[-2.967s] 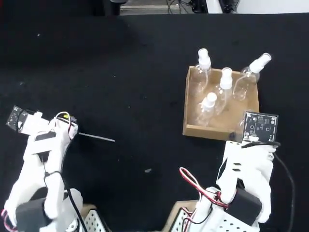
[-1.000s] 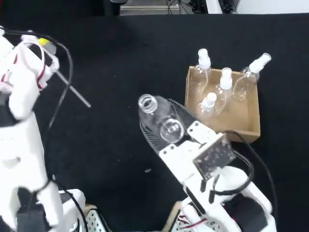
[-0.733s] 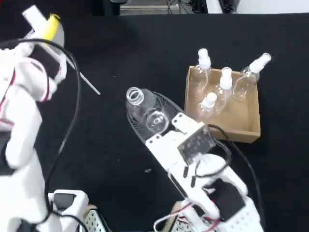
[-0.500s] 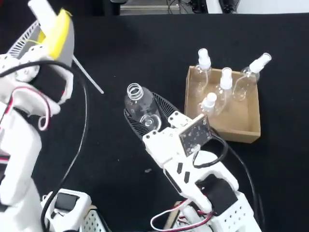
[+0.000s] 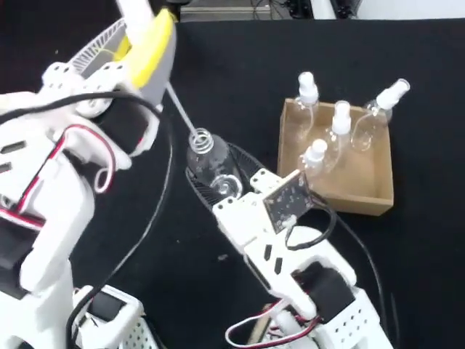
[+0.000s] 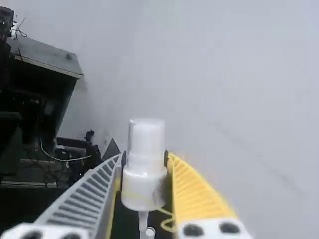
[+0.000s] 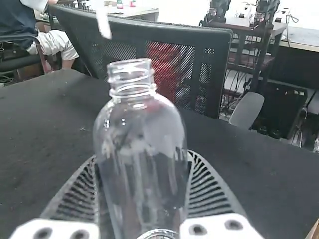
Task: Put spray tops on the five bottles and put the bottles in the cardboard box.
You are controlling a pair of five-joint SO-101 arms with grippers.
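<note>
Left pincer (image 5: 143,35), gripping the fifth spray top (image 6: 144,164), has swung to the bottle (image 7: 142,149) held in the right pincer (image 5: 218,173); four capped bottles (image 5: 339,120) sit boxed.

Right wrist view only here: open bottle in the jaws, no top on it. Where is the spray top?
Observer: The left gripper holds the spray top, raised above the table.
Operator: Tube aimed at the neck?
Observer: In the high view its dip tube slants down toward the mouth of the bottle; I cannot tell whether the tip is inside.
Operator: Box state?
Observer: Four capped bottles are in the cardboard box.
</note>
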